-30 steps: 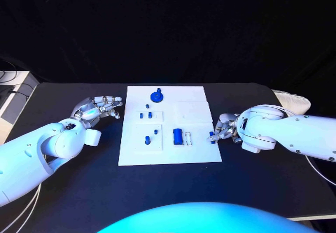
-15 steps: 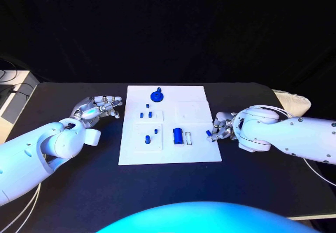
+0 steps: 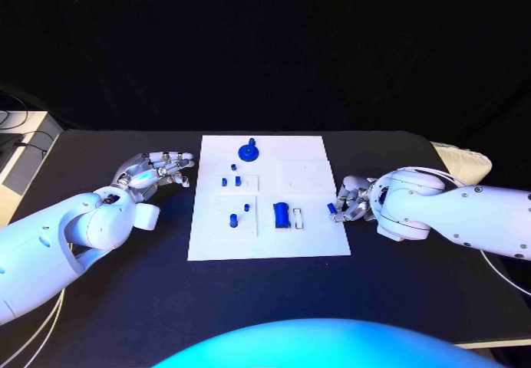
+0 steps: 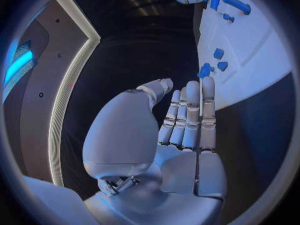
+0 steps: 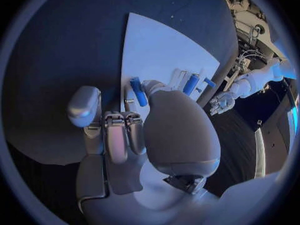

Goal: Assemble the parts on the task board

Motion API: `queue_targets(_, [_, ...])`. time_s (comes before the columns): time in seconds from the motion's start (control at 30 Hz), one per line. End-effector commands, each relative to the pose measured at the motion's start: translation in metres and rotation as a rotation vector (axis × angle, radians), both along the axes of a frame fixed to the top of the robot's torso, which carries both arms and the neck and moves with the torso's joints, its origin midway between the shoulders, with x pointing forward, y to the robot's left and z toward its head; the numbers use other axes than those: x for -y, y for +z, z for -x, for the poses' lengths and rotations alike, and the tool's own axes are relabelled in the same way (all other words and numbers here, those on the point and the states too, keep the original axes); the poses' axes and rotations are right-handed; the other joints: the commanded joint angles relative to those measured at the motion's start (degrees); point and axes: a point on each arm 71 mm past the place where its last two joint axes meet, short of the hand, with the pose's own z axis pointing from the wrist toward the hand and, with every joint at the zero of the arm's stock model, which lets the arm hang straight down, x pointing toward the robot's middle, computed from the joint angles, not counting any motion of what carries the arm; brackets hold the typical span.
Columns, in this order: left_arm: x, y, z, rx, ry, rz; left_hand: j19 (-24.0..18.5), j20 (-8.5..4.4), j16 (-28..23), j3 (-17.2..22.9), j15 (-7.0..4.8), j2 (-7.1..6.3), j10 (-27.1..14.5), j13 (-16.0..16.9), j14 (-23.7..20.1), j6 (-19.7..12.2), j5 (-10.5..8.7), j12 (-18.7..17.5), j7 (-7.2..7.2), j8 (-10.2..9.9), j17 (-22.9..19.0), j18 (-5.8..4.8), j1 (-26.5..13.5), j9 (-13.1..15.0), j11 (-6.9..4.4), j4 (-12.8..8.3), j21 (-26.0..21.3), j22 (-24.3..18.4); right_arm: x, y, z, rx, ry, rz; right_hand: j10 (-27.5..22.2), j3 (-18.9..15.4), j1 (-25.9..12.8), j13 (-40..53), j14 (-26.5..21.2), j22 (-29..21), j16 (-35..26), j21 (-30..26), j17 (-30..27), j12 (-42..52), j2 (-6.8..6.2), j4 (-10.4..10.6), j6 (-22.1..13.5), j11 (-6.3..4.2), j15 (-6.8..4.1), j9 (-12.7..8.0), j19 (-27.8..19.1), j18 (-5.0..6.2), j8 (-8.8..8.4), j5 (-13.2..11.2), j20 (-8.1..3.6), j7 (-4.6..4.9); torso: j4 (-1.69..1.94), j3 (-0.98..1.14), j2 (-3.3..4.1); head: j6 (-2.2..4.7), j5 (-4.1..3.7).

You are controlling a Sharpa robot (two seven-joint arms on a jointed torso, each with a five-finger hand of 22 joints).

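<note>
Fingertips (image 5: 145, 87) of the right hand (image 3: 356, 201) pinch a small blue peg (image 3: 332, 208) over the task board's (image 3: 315, 238) right edge, apparently for insertion, while the left hand (image 3: 155, 172), fingers together and empty, waits beside the board.

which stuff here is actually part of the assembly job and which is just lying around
Part of the job:
- task board
- large blue part on the board
- round blue part near the board's far end
- small blue part pinched in the right hand
- left hand, open beside the board

Just lying about:
- white object at the table's right edge
</note>
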Motion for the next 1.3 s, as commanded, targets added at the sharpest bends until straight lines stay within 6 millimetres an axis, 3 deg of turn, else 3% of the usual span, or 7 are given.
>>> queue_targets(0.03, [0.002, 0.001, 0.001, -0.003, -0.020, 0.011, 0.02, 0.29, -0.10, 0.03, 0.10, 0.42, -0.16, 0.05, -0.22, -0.47, 0.12, 0.25, -0.09, 0.12, 0.07, 0.79, -0.05, -0.06, 0.08, 0.43, -0.19, -0.06, -0.004, -0.005, 0.006, -0.053, -0.043, -0.095, 5.90, 12.23, -1.74, 15.09, 5.64, 0.10, 0.13, -0.34, 13.18, 0.28, -0.40, -12.21, 0.20, 0.39, 0.50, -1.34, -0.18, -0.63, -0.42, -0.69, 0.28, -0.19, 0.02, 0.00, -0.01, -0.05, 0.09])
queue_targets(0.6, [0.004, 0.000, 0.001, -0.009, -0.031, 0.007, 0.02, 0.31, -0.10, 0.09, 0.12, 0.47, -0.28, 0.02, -0.23, -0.65, 0.15, 0.29, -0.06, 0.04, 0.07, 0.79, -0.09, -0.11, 0.11, 0.52, -0.23, -0.08, -0.034, 0.012, 0.013, -0.184, -0.073, -0.269, 5.90, 12.66, -5.93, 15.09, 5.63, 0.16, 0.10, -0.85, 13.09, 0.28, -0.85, -12.98, 0.64, 0.12, 0.34, -0.61, -0.27, -0.54, -0.06, -2.69, 0.26, -0.57, 0.00, -0.09, -0.01, -0.43, 0.15])
queue_targets(0.8, [0.005, 0.000, 0.001, -0.009, -0.035, 0.006, 0.02, 0.31, -0.11, 0.15, 0.12, 0.46, -0.47, -0.02, -0.26, -0.66, 0.18, 0.26, -0.10, 0.06, 0.07, 0.79, -0.01, -0.12, 0.12, 0.49, -0.25, -0.08, -0.044, 0.010, 0.010, -0.180, -0.065, -0.267, 5.90, 12.22, -7.25, 15.09, 5.61, 0.19, 0.07, -0.97, 13.01, 0.28, -0.89, -13.17, 0.80, 0.03, 0.27, -0.32, -0.26, -0.53, 0.10, -1.40, 0.22, -0.72, -0.01, -0.05, -0.04, -0.21, 0.14])
queue_targets(1.1, [0.005, 0.001, 0.002, -0.009, -0.039, 0.006, 0.02, 0.31, -0.12, 0.19, 0.12, 0.44, -0.58, -0.04, -0.27, -0.70, 0.20, 0.24, -0.11, 0.05, 0.07, 0.80, 0.05, -0.13, 0.12, 0.45, -0.26, -0.08, -0.056, 0.006, 0.004, -0.166, -0.046, -0.241, 5.90, 10.98, -9.83, 15.09, 5.62, 0.14, 0.08, -1.31, 13.04, 0.28, -0.78, -12.53, 0.91, -0.15, 0.15, -0.03, -0.19, -0.51, 0.24, -4.70, 0.13, -0.94, 0.10, -0.08, 0.02, -0.28, 0.20])
queue_targets(1.17, [0.005, 0.001, 0.002, -0.009, -0.039, 0.006, 0.02, 0.31, -0.12, 0.19, 0.12, 0.44, -0.58, -0.04, -0.27, -0.70, 0.20, 0.24, -0.11, 0.05, 0.07, 0.80, 0.05, -0.13, 0.12, 0.45, -0.26, -0.08, -0.056, 0.005, 0.003, -0.161, -0.044, -0.232, 5.90, 9.97, -11.81, 15.09, 5.59, 0.02, 0.04, -1.66, 12.93, 0.28, -0.87, -11.30, 0.94, -0.12, 0.17, -0.03, -0.18, -0.49, 0.18, -7.22, 0.15, -0.93, 0.13, -0.05, 0.03, -0.36, 0.24])
queue_targets(1.3, [0.004, 0.001, 0.002, -0.009, -0.038, 0.004, 0.02, 0.31, -0.12, 0.19, 0.12, 0.44, -0.58, -0.04, -0.27, -0.70, 0.20, 0.24, -0.11, 0.05, 0.07, 0.80, 0.05, -0.13, 0.12, 0.45, -0.26, -0.08, -0.058, 0.005, 0.001, -0.146, -0.039, -0.219, 5.90, 8.49, -13.68, 15.09, 5.60, -0.01, 0.06, -1.82, 12.98, 0.28, -0.95, -9.91, 1.11, -0.11, 0.18, 0.02, -0.10, -0.49, 0.20, -7.22, 0.15, -0.94, 0.03, 0.01, 0.08, -0.36, 0.38])
